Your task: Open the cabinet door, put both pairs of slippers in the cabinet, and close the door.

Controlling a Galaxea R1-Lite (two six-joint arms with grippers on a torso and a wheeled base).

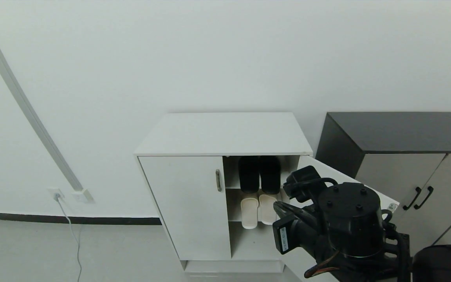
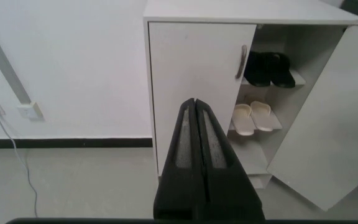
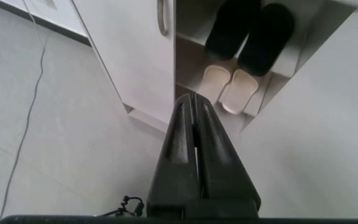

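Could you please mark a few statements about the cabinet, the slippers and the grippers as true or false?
1. The black slippers lie above the white slippers. True.
2. The cabinet's right door is closed. False: the right door stands open; only the left door is closed.
3. The right gripper holds a slipper. False: the right gripper has its jaws shut on nothing.
4. The left gripper is shut and empty. True.
5. One pair of slippers lies on the floor. False: both pairs lie inside the white cabinet.
6. A dark cabinet stands beside the white cabinet. True.
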